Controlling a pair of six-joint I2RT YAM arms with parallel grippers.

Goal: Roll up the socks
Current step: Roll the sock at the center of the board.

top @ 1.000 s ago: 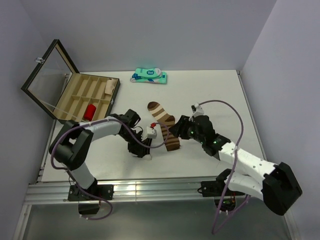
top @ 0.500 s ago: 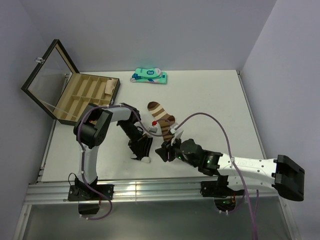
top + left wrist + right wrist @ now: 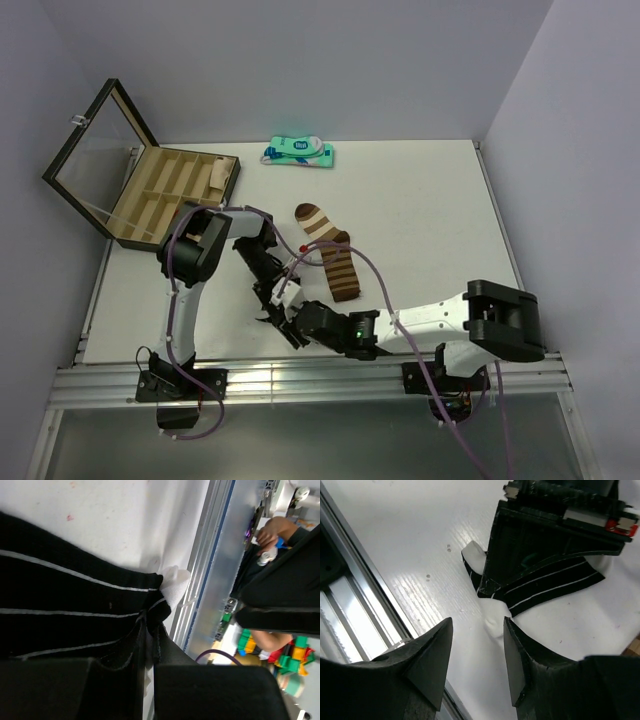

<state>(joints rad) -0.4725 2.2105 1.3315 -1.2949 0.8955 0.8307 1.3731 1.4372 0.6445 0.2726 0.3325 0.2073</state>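
Observation:
My left gripper (image 3: 275,303) is shut on the black sock (image 3: 75,600), pinching the thin-striped fabric close to its white toe (image 3: 175,582). Seen from the right wrist, that sock (image 3: 547,582) hangs out from under the left gripper (image 3: 555,525), and its white toe (image 3: 495,620) rests on the table. My right gripper (image 3: 477,647) is open just short of the toe, with nothing between its fingers. From above, the right gripper (image 3: 298,328) sits beside the left one near the table's front edge. The brown banded sock (image 3: 330,262) lies flat at mid-table.
An open black case (image 3: 165,192) with tan compartments stands at the back left. A teal-and-white package (image 3: 298,152) lies at the back centre. The metal rail (image 3: 300,378) of the table's front edge runs just below both grippers.
The right arm has swung from beside the brown sock across to the front left, next to the left gripper. The left gripper has kept hold of the black sock.

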